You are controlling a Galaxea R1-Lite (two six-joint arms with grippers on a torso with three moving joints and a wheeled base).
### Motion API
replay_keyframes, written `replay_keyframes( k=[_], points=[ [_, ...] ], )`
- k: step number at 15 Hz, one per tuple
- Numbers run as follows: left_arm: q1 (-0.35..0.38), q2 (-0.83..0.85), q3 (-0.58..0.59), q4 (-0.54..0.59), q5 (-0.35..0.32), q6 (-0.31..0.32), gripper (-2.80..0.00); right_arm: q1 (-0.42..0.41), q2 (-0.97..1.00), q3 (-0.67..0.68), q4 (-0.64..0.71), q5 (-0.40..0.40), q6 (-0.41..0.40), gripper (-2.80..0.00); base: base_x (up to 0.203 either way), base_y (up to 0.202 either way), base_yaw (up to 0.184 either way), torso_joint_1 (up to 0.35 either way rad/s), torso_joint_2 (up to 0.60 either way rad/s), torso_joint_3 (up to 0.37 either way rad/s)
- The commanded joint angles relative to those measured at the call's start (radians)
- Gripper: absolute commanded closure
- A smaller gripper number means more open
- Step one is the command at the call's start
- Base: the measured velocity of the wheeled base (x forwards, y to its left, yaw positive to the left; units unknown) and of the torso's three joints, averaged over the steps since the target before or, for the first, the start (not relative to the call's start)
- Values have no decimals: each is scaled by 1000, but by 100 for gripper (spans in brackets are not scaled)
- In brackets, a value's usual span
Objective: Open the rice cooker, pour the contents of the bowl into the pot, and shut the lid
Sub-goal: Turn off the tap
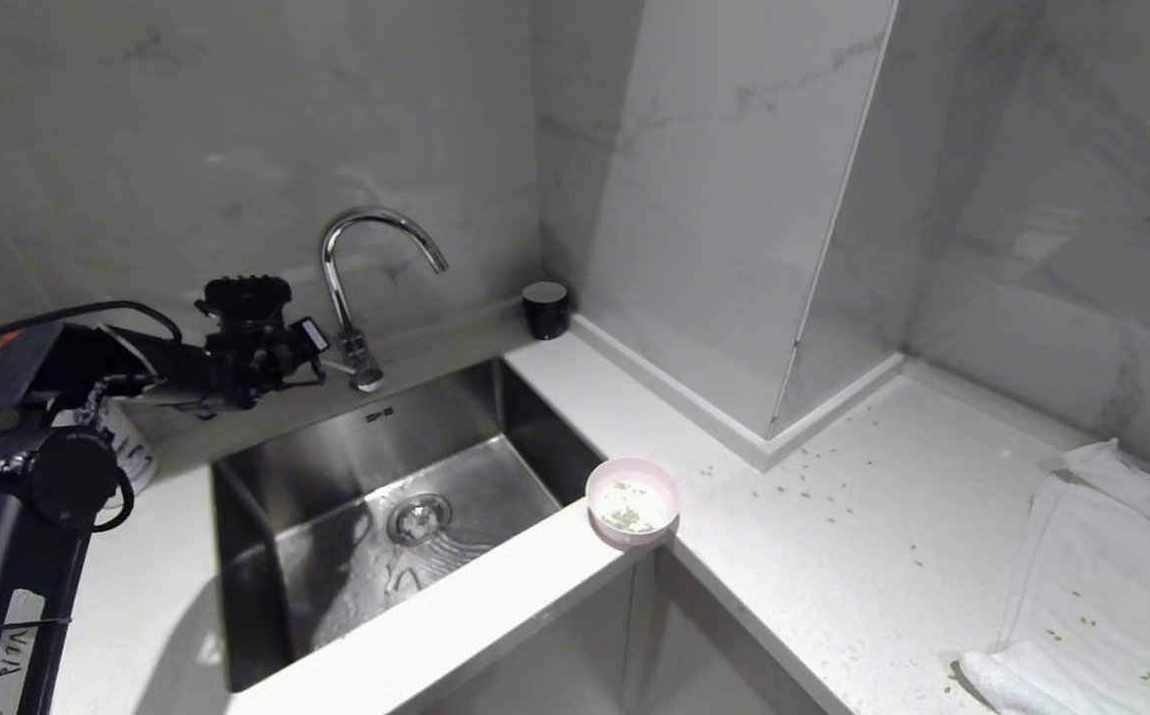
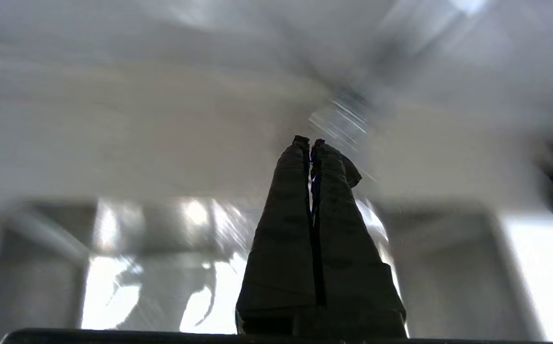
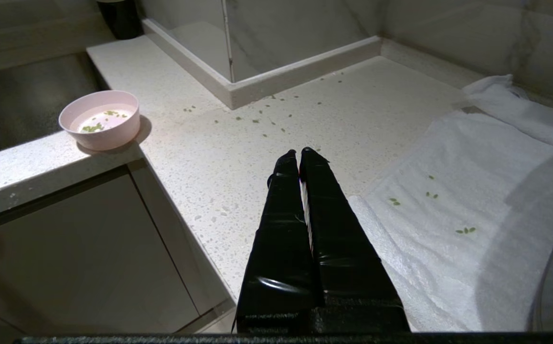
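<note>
The pink bowl (image 1: 632, 501) (image 3: 100, 119) stands on the counter corner by the sink, upright. A few green bits of the contents (image 1: 625, 516) (image 3: 96, 127) lie on its white inside. My left gripper (image 1: 309, 348) (image 2: 310, 143) hangs shut and empty above the sink's back edge, close to the faucet and far from the bowl. In the right wrist view my right gripper (image 3: 298, 153) is shut with nothing in it, over the counter between the bowl and a towel. The rice cooker, its pot and its lid are out of view.
A steel sink (image 1: 337, 467) with a curved faucet (image 1: 357, 248) fills the left. A black cup (image 1: 545, 308) stands at the wall corner. A white towel (image 1: 1101, 586) (image 3: 472, 200) lies at the right. Green bits (image 1: 813, 487) are scattered on counter and towel.
</note>
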Motion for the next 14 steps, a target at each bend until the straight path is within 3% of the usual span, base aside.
replay_keyframes(
  k=[1,5,10,12,14],
  points=[
    [-43,-185,160,-10,-5,-8,0,0,0,0,0,0,0,0,0,0,0,0,0,0],
    [-138,-415,466,-30,-51,-7,0,0,1,1,0,0,0,0,0,0,0,0,0,0],
    [-218,-758,767,-64,-115,19,0,0,1,0,0,0,0,0,0,0,0,0,0,0],
    [-242,-934,887,-69,-140,57,0,0,1,0,0,0,0,0,0,0,0,0,0,0],
    [-258,-1117,1030,-75,-153,163,0,0,1,0,0,0,0,0,0,0,0,0,0,0]
  ],
)
